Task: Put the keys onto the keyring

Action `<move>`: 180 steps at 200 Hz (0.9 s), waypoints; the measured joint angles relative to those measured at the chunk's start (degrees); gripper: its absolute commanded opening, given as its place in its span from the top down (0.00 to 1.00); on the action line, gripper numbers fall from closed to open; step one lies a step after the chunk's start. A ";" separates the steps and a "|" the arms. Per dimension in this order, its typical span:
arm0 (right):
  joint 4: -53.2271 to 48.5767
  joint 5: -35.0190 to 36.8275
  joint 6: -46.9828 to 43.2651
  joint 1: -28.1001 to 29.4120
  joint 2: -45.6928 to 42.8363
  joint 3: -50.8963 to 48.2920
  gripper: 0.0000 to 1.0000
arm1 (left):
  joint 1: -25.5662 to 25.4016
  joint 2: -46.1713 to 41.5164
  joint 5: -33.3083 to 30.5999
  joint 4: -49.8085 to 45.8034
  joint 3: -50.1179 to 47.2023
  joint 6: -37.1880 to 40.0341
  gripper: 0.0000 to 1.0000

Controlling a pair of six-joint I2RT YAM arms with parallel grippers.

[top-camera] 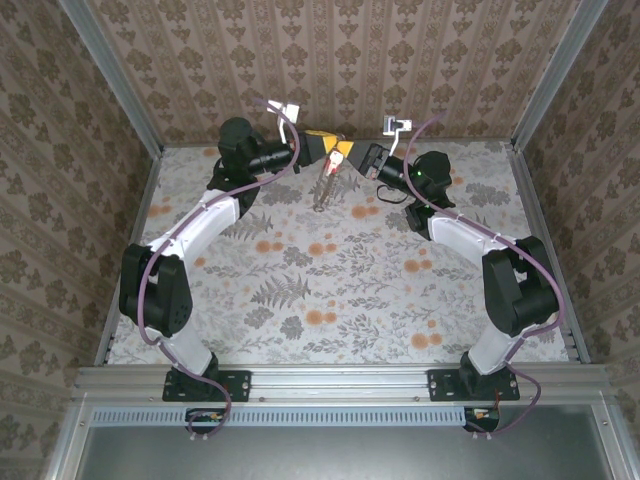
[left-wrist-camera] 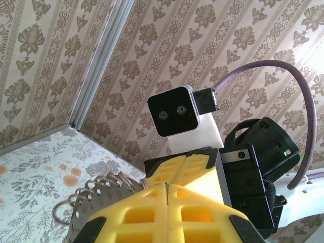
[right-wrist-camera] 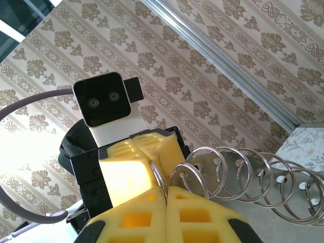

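Two black-and-white robot arms are up over the flower-and-fern printed table [top-camera: 300, 300], the left arm [top-camera: 200, 225] and the right arm [top-camera: 470, 235] both reaching to the far middle, where they meet nose to nose in front of the patterned back wall. On the left wrist view the right arm's white box camera with a black face [left-wrist-camera: 174, 117] looks straight back, a purple cable arching behind it. The left gripper [left-wrist-camera: 167, 190], with its yellow waffle-moulded pads, has them pressed tight, only a hairline seam between them, and I cannot tell whether anything is pinched in that seam. The right gripper [right-wrist-camera: 164, 195] is just as tightly closed, and here it is clear: a thin wire ring of the keyring [right-wrist-camera: 157, 177] is nipped right at its fingertips, touching the opposing yellow pads [right-wrist-camera: 136, 159]. That keyring is a dull metallic coil of wire loops, chain-like. It strings away to the right on the right wrist view, and sits bunched just beside the left pads on the left wrist view, with a small ring [left-wrist-camera: 61, 212] at its end. From above it dangles between the two tips, clear of the table. The keys, a small white-and-red piece [top-camera: 328, 172], show plainly just below the gripper tips, at the top of that dangling length, too small to judge further.
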 measured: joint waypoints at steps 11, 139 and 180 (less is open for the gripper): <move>-0.04 -0.02 0.00 -0.02 0.02 0.00 1.00 | 0.00 0.00 0.00 0.00 0.00 0.00 1.00; -4.39 -2.99 -2.89 -1.05 0.00 1.60 1.00 | -0.22 0.00 -0.44 -1.55 0.48 0.76 0.64; -13.40 -6.82 -8.50 -2.16 -0.33 3.85 1.00 | 1.51 0.00 -0.11 -3.87 1.33 2.10 0.55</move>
